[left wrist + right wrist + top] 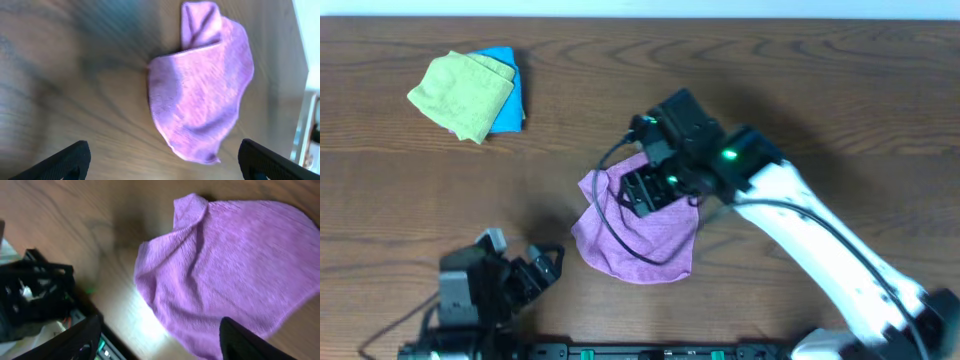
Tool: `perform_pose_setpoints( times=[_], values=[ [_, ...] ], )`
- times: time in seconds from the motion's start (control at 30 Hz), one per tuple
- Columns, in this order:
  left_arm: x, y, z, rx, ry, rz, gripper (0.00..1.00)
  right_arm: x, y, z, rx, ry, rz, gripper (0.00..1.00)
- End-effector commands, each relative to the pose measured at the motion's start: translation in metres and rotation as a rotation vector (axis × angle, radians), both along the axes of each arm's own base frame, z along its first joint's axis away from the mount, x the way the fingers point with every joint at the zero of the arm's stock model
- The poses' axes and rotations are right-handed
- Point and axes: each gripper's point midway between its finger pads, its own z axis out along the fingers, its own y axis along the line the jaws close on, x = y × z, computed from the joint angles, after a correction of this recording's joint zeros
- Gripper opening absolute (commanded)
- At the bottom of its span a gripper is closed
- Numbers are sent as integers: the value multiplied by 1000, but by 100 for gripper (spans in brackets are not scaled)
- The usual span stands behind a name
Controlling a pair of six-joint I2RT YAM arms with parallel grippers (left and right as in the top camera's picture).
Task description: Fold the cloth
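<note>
Two grippers show spread fingers that pinch nothing: the left gripper (542, 266) sits near the front edge of the table (800, 90), and the right gripper (645, 190) hangs directly over the cloth (650, 240). The cloth lies rumpled near the table's middle, with one corner turned over.

The cloth (200, 95) is a soft lilac terry or microfibre, matt and finely nubbed, and the green cloth (460, 92) and bright blue cloth (510, 105) look just as fuzzy and dull. The table (820, 80) is dark brown wood grain, smooth with a faint sheen. The right arm (820, 245) wears a glossy white plastic shell, while the left gripper's fingers (60, 162) are matt black plastic.
</note>
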Motion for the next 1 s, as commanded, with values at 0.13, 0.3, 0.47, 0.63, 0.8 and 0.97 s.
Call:
perform_pose_setpoints(
  times=[0.13,0.3,0.47,0.63,0.8,0.97],
  values=[
    [5,-22,14,-60,247,-164,95,-42,-36,-14,-11,84,-96,81],
    [9,-36,0,-154,394,-205,95,-84,-67,-31,34,137,-212,82],
    [27,-51,-3,-238,353,-291,95,-106,-80,-38,189,134,-343,87],
    [43,-46,-17,-195,347,-277,95,-119,-88,-54,290,199,-484,91],
    [49,-38,-38,-138,377,-268,95,-123,-84,-66,346,246,-516,91],
    [49,-39,-60,-148,422,-266,95,-119,-83,-63,361,230,-514,92]
  ],
)
